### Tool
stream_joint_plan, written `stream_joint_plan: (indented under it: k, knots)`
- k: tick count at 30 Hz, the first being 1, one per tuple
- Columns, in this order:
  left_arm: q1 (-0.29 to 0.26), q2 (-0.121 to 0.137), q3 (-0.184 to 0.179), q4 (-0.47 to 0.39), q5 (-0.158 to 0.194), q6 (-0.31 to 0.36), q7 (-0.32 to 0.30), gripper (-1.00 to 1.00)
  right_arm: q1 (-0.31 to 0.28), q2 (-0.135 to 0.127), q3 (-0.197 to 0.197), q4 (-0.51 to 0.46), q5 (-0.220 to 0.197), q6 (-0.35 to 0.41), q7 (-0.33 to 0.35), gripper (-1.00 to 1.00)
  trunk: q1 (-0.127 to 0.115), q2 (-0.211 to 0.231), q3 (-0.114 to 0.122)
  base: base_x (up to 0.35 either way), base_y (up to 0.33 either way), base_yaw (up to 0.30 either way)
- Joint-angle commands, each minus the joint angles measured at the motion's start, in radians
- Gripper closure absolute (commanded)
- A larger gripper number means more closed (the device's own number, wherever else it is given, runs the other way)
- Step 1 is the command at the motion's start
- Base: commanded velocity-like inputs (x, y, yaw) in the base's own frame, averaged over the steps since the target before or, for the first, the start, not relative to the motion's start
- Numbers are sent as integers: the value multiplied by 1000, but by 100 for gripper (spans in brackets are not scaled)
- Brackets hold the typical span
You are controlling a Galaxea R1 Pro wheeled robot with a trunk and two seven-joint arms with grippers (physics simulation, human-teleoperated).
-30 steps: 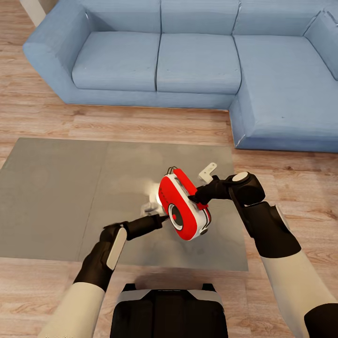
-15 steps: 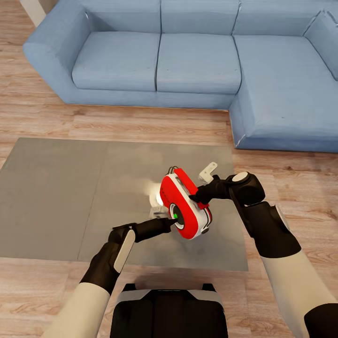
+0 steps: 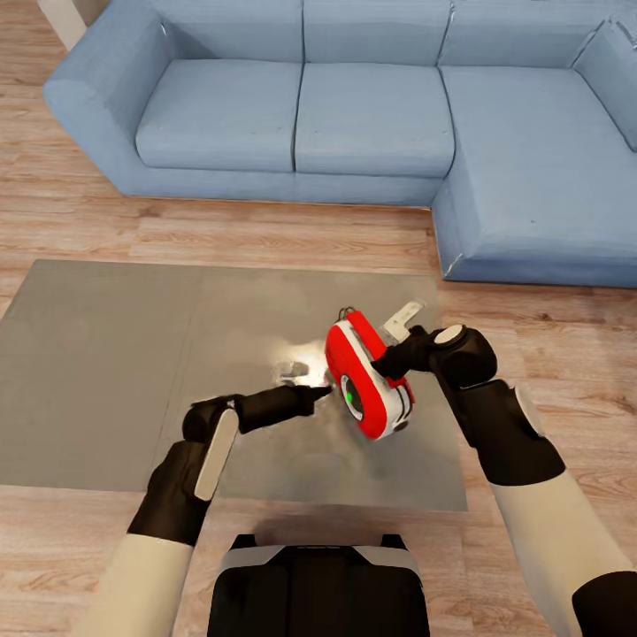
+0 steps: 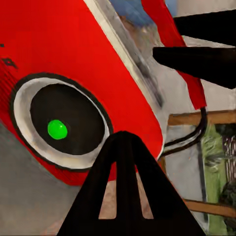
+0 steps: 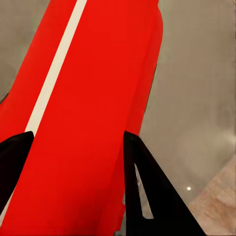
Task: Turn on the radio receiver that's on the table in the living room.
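The red radio receiver [image 3: 367, 385] with white stripes hangs tilted just above the grey table [image 3: 106, 372], near its right end. My right gripper [image 3: 389, 363] is shut on its upper edge; in the right wrist view the gripper [image 5: 73, 162] has the red body [image 5: 93, 98] between its two dark fingers. A green dot [image 3: 352, 397] glows in the black round dial [image 4: 66, 123] on the radio's face. My left gripper [image 3: 318, 389] is shut, its tip a short way to the left of the dial; the joined fingertips [image 4: 123, 140] point at the red casing [image 4: 73, 44].
A blue L-shaped sofa [image 3: 354, 115] runs along the far side and right, with light wood floor [image 3: 265, 230] between it and the table. A small white bracket-like part of my right gripper's wrist shows just behind the radio. The robot's base [image 3: 318, 584] stands at the table's near edge.
The dial's centre turned green. My right gripper carried the radio a little to the right, and my left gripper drew back from the dial.
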Motion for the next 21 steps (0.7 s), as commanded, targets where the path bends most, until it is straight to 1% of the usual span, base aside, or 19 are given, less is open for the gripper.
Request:
stream_joint_plan:
  k: [1,2,4,6,8,11,12,13,14,15,16,17,18,19,20,21]
  knots:
    - [0,13,4,-82,-3,54,-1,100,0,-2,1,-4,31,1,-9,100,0,0,0,0,0,0]
    - [0,27,7,-119,-1,84,-1,100,0,-3,2,-7,36,1,-11,100,0,0,0,0,0,0]
    - [0,65,10,-166,2,131,-3,100,0,-5,3,-11,41,1,-13,100,0,0,0,0,0,0]
    - [0,97,13,-184,6,152,-4,100,0,-7,4,-13,42,1,-13,100,0,0,0,0,0,0]
    - [0,131,15,-190,23,160,-7,100,0,-12,3,-14,44,1,-13,100,0,0,0,0,0,0]
    - [0,198,17,-190,76,161,-26,100,-1,-15,3,-15,45,1,-14,100,0,0,0,0,0,0]
    - [0,212,17,-190,86,160,-30,100,-1,-15,3,-15,45,1,-15,100,0,0,0,0,0,0]
    - [0,240,17,-190,107,160,-38,100,-1,-15,3,-15,45,1,-16,100,0,0,0,0,0,0]
    - [0,282,18,-189,138,159,-53,100,-1,-14,3,-15,45,1,-17,100,0,0,0,0,0,0]
    - [0,311,18,-189,162,159,-66,100,-1,-12,3,-15,45,1,-18,100,0,0,0,0,0,0]
    - [0,326,19,-189,174,159,-74,100,-1,-12,3,-15,45,1,-18,100,0,0,0,0,0,0]
    - [0,355,20,-189,199,159,-91,100,-1,-10,3,-15,45,1,-19,100,0,0,0,0,0,0]
    - [0,383,30,-190,225,159,-111,100,-1,-8,3,-15,45,1,-19,100,0,0,0,0,0,0]
    - [0,409,57,-190,249,159,-133,100,-1,-6,4,-15,45,1,-19,100,0,0,0,0,0,0]
    - [0,442,140,-190,291,160,-178,100,-1,-4,4,-16,45,1,-20,100,0,0,0,0,0,0]
    - [0,451,183,-190,304,163,-202,100,-1,-4,4,-15,46,1,-20,100,0,0,0,0,0,0]
